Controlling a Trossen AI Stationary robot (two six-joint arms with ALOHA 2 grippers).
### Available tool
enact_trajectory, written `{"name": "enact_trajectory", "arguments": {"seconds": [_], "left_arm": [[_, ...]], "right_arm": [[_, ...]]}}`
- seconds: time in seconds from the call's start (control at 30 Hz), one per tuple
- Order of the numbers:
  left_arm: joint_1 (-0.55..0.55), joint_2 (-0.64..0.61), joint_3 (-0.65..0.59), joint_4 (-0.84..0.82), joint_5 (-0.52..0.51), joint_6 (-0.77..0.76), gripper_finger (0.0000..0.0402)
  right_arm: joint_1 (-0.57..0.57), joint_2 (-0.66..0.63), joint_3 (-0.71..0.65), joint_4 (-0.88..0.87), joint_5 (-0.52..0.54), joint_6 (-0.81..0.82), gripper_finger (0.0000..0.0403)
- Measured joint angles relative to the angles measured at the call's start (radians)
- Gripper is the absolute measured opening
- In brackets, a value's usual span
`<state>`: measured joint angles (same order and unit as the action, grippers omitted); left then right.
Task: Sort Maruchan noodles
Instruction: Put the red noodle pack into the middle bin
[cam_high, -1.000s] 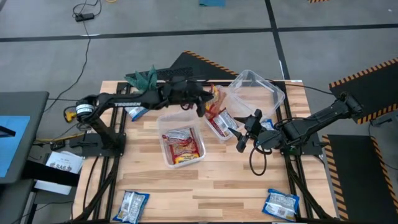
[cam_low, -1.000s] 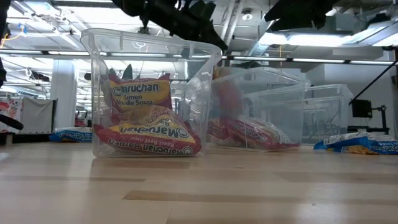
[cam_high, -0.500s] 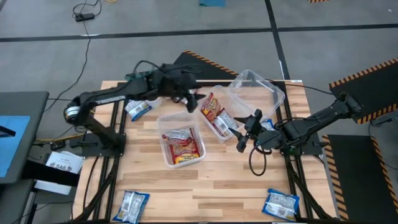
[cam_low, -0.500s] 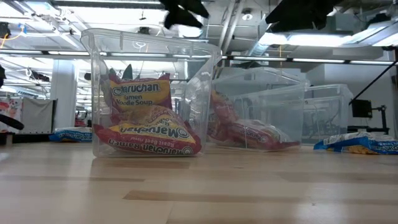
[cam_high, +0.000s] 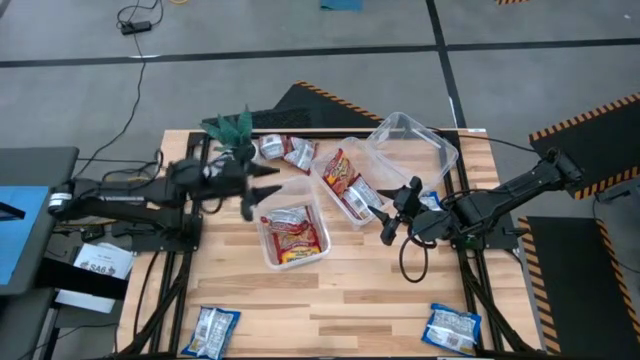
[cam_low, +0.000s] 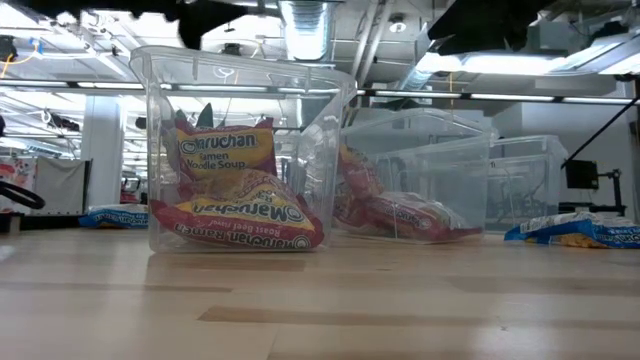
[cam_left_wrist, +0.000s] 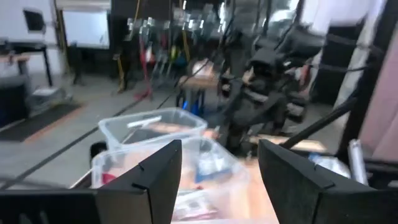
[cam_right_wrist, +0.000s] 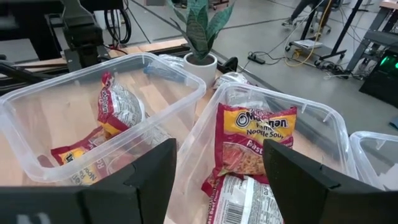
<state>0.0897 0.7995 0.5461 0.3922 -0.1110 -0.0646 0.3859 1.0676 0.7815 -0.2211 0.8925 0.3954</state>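
Note:
My left gripper (cam_high: 263, 195) is open and empty, above the table's left half, beside the middle clear tub (cam_high: 268, 255). That tub holds red-orange-yellow Maruchan packets (cam_high: 293, 232), one lying flat and one leaning on the wall (cam_low: 226, 155). A second tub (cam_high: 322, 170) to its right holds red packets (cam_high: 343, 180), one leaning upright (cam_right_wrist: 254, 146). My right gripper (cam_high: 398, 210) is open and empty, just right of that tub. Red-and-silver packets (cam_high: 285, 150) lie at the far side. Blue-and-white packets (cam_high: 212, 330) (cam_high: 452, 327) lie at the near edge.
A third clear tub (cam_high: 412, 148) stands tilted at the far right, with nothing in it. A small potted plant (cam_high: 232, 128) stands at the far left. Another blue packet (cam_high: 430, 200) lies by my right arm. Bare wood lies between the tubs and the near edge.
My left gripper has let go of a red packet above the second tub and has drawn back toward the table's left edge. The packet now leans inside that tub. My right arm has kept still.

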Motion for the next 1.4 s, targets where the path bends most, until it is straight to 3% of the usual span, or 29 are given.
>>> {"name": "enact_trajectory", "arguments": {"seconds": [0.13, 0.3, 0.6, 0.77, 0.87, 0.93, 1.0, 1.13, 1.23, 1.4], "left_arm": [[-0.027, -0.102, -0.208, 0.228, -0.001, -0.044, 0.0198], [-0.039, -0.16, -0.343, 0.362, -0.009, -0.054, 0.0198], [-0.039, -0.174, -0.367, 0.389, -0.035, -0.054, 0.0198], [-0.039, -0.174, -0.367, 0.388, -0.041, -0.066, 0.0198], [-0.039, -0.174, -0.366, 0.387, -0.109, -0.142, 0.0198], [-0.037, -0.163, -0.346, 0.37, -0.215, -0.189, 0.0198], [-0.022, -0.138, -0.274, 0.28, -0.307, -0.181, 0.0198], [0.053, -0.027, 0.033, -0.166, -0.33, -0.209, 0.0198], [0.123, 0.14, 0.279, -0.44, -0.332, -0.217, 0.0198], [0.246, 0.442, 0.642, -0.751, -0.304, -0.262, 0.0198]], "right_arm": [[-0.009, 0.0, 0.0, 0.0, 0.0, 0.0, 0.026], [-0.02, 0.0, 0.0, 0.006, 0.0, 0.0, 0.026], [-0.071, 0.041, 0.0, 0.031, -0.004, 0.007, 0.026], [-0.157, 0.129, 0.004, 0.197, -0.011, -0.038, 0.026], [-0.224, 0.17, 0.04, 0.281, -0.105, -0.113, 0.026], [-0.255, 0.191, 0.065, 0.282, -0.194, -0.135, 0.026], [-0.266, 0.202, 0.083, 0.281, -0.253, -0.143, 0.026], [-0.253, 0.203, 0.087, 0.277, -0.266, -0.167, 0.026], [-0.227, 0.186, 0.087, 0.27, -0.266, -0.186, 0.026], [-0.166, 0.144, 0.087, 0.226, -0.266, -0.187, 0.026]]}}
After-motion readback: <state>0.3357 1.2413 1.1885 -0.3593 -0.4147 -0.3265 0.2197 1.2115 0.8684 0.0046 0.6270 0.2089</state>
